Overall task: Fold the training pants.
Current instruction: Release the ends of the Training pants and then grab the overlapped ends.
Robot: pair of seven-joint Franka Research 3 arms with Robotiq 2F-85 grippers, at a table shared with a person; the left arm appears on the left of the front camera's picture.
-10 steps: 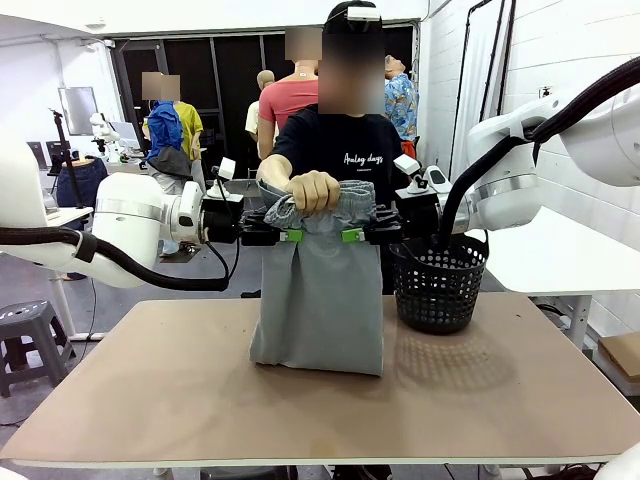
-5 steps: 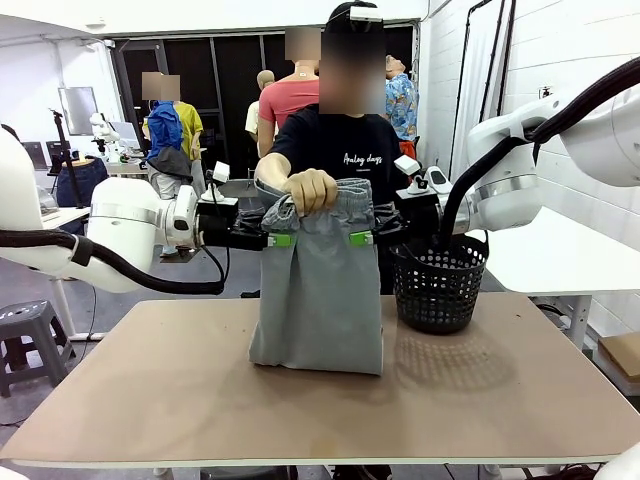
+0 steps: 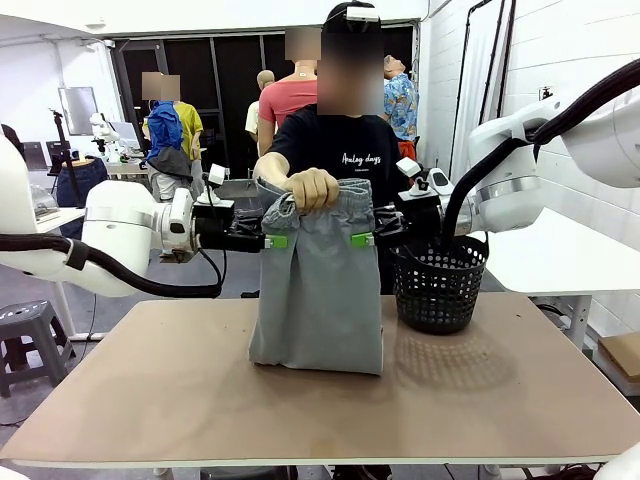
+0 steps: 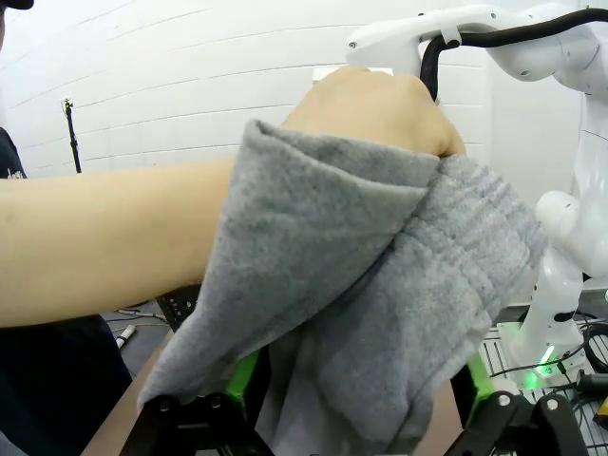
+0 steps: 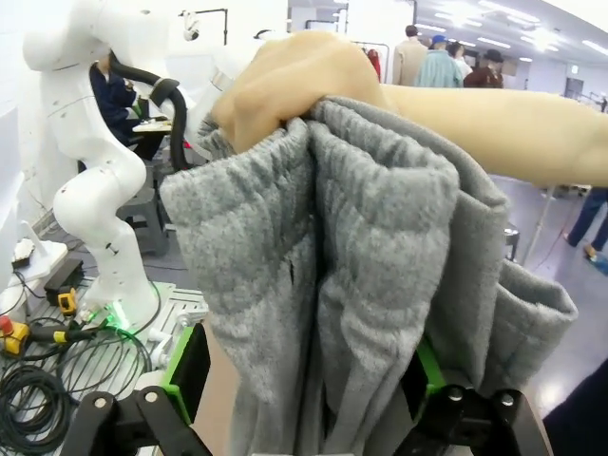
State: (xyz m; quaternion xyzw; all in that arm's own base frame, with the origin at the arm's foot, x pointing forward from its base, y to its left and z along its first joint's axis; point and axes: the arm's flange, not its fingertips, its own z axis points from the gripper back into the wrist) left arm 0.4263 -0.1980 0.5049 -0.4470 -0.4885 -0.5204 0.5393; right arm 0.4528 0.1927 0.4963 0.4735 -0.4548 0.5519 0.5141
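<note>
One training pants (image 3: 318, 300), one hand (image 3: 313, 190), left gripper (image 3: 275, 241), right gripper (image 3: 362, 240).

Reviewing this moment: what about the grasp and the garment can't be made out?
- Left wrist view: the training pants drape over the robot's left hand; whether its pads touch cloth is hidden.
- Right wrist view: the same for the robot's right hand.
- Front view: the person's hand covers the waistband's middle.
- Front view: the basket's inside is dark behind its mesh.

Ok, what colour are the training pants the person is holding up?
Plain light grey; the training pants show it best in the right wrist view.
</note>
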